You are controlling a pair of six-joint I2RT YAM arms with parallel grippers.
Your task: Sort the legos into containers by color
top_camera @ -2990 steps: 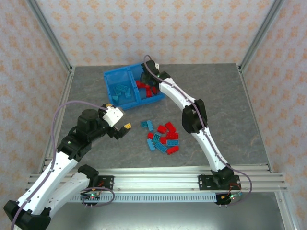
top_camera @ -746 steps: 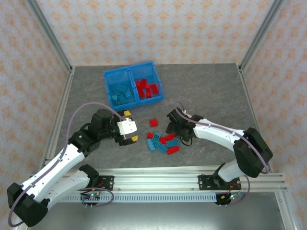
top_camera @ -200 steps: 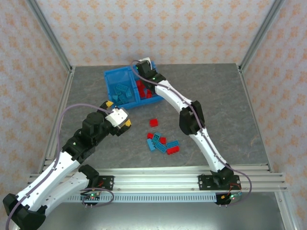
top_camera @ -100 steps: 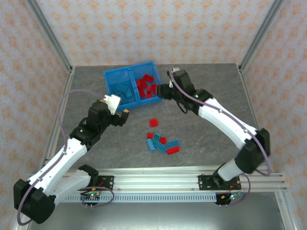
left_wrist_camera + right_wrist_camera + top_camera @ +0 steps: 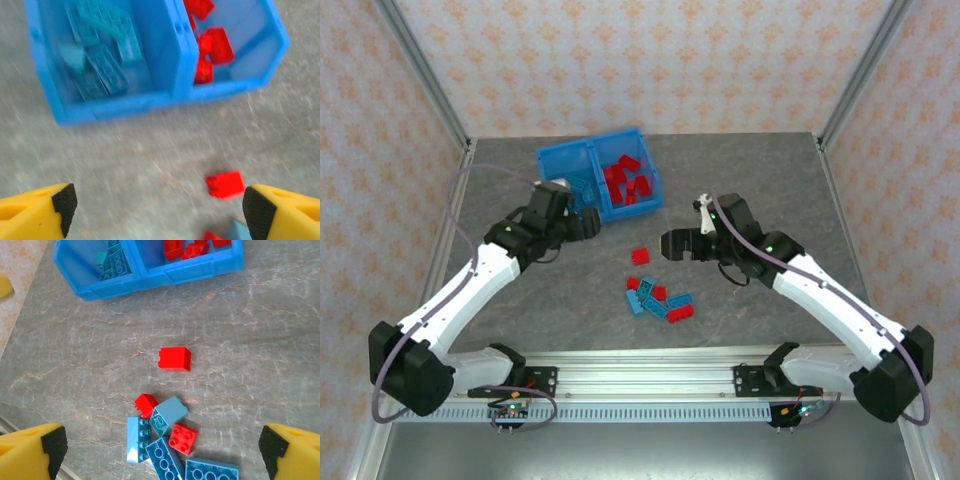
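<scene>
Blue translucent bin [image 5: 635, 208] sits far on the bench [image 5: 770, 180]. Left compartment [image 5: 155, 60] holds teal bricks [image 5: 102, 62], right compartment [image 5: 250, 35] holds red bricks [image 5: 215, 45]. Loose on the bench are a lone red brick [image 5: 174, 359] and a mixed red/teal pile [image 5: 167, 420] near it. Right wrist view is sharp and shows studs on the pile; left wrist view is blurred. Left gripper [image 5: 160, 207] is by the bin, jaws spread, empty. Right gripper [image 5: 162, 445] is near the lone brick, jaws spread, empty.

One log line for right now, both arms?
left gripper open, empty, over table near bin | right gripper open, empty, near loose legos | lone red brick apart from them | sort: unfinished
</scene>
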